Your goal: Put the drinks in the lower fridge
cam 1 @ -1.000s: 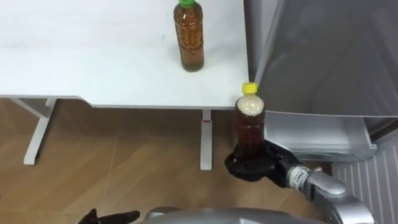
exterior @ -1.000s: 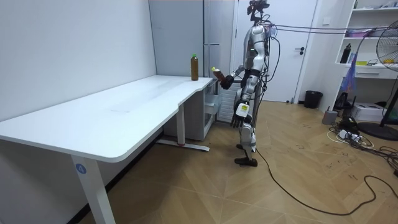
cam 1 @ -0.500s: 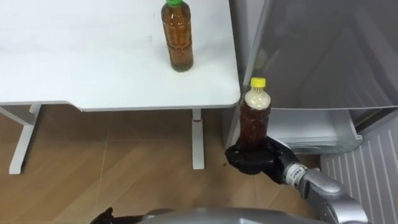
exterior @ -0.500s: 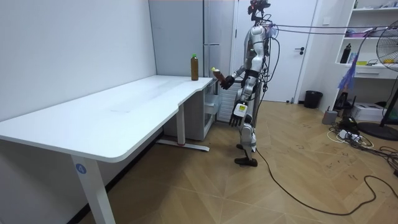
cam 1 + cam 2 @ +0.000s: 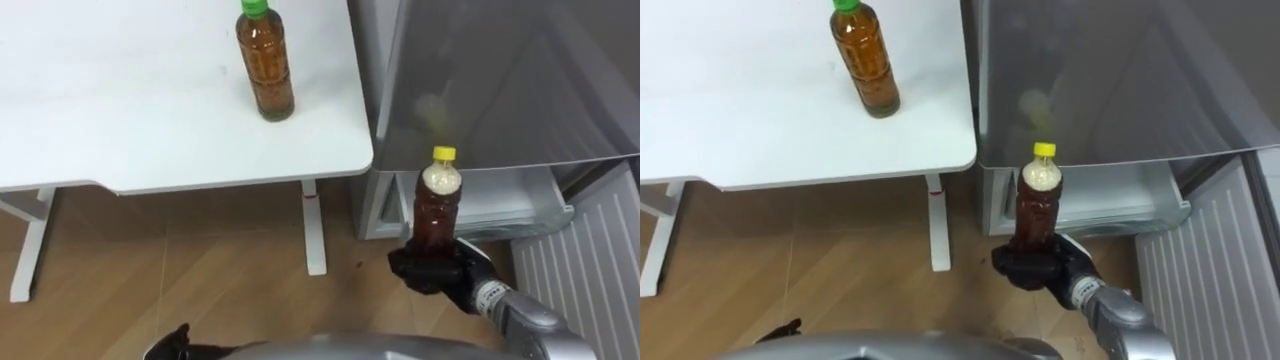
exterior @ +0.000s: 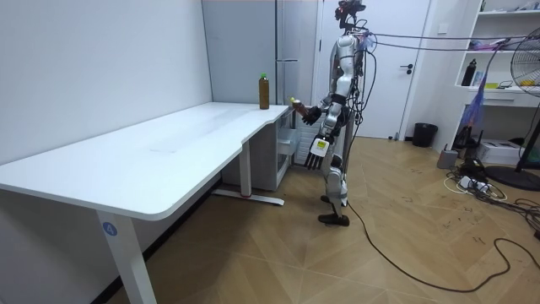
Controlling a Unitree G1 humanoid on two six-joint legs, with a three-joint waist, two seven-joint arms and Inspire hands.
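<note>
Left eye view
Right hand [image 5: 440,275]: I see it curled tight round the base of the bottle [image 5: 436,205].
Bottle: upright, yellow cap up, over the floor off the table's right edge, in front of the fridge's open lower part.
Second bottle [image 5: 266,65]: green cap, upright on the table [image 5: 120,120] near its right edge, toward the far corner, well apart from the held one.
Fridge [image 5: 500,80]: grey upper front shut; below it a white drawer [image 5: 500,205] shows, and the ribbed door [image 5: 590,250] stands swung out on the right.
Left hand [image 5: 170,345]: low at the bottom edge, over the floor, holding nothing that I can see.

Right eye view
Bottle [image 5: 1036,205]: same grip by the right hand [image 5: 1040,268], cap level with the fridge's lower opening.

Room view
Robot: I have it standing at the table's far end, facing the fridge [image 6: 287,42].
Right hand [image 6: 309,112]: raised forward with the bottle [image 6: 295,101], just beside the table's corner.
Left hand [image 6: 319,152]: hangs at the hip, fingers loose and straight.
Second bottle [image 6: 264,91]: on the table's far corner.
</note>
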